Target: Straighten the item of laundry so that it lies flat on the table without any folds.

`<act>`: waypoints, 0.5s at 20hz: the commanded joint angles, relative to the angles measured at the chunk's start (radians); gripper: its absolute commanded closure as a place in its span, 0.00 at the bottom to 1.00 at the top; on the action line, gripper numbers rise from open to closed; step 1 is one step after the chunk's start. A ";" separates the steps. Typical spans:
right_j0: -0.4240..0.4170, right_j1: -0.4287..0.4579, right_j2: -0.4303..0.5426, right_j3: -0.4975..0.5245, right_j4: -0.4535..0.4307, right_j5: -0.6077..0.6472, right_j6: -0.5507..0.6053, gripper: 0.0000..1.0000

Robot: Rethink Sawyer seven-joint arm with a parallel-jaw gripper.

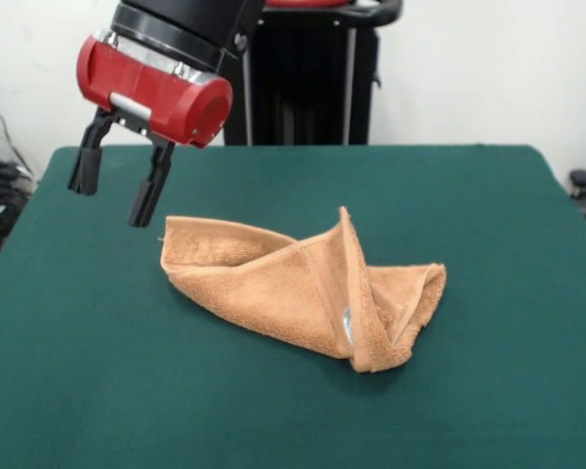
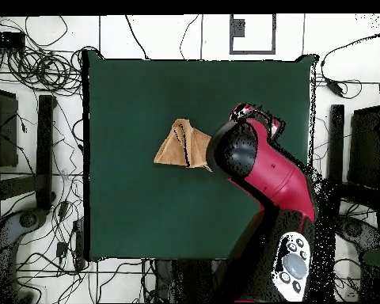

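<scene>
Your towel (image 1: 303, 288) sits bunched and folded over itself on the tabletop (image 1: 98, 391). Gripper (image 1: 115, 186) hangs just beside its corner, fingers (image 1: 148, 195) spread, holding nothing.

Even, bright overhead light; soft shadow under towel (image 1: 303, 288); no glare

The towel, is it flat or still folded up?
Folded. The towel is bunched on the table, with a flap ridge standing up.
</scene>
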 commanded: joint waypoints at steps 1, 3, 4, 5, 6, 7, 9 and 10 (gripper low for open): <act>0.051 0.053 0.145 -0.028 0.056 0.015 0.248 0.00; 0.061 0.063 0.133 -0.036 0.070 0.014 0.260 0.00; 0.060 0.064 0.139 -0.035 0.074 0.013 0.263 0.00; 0.064 0.067 0.136 -0.035 0.086 0.027 0.273 0.00; 0.059 0.062 0.153 -0.024 0.104 0.058 0.287 0.00; 0.056 0.058 0.165 -0.018 0.110 0.067 0.287 0.00; 0.026 0.038 0.234 0.015 0.143 0.105 0.295 0.00; 0.011 0.029 0.264 0.029 0.152 0.110 0.289 0.00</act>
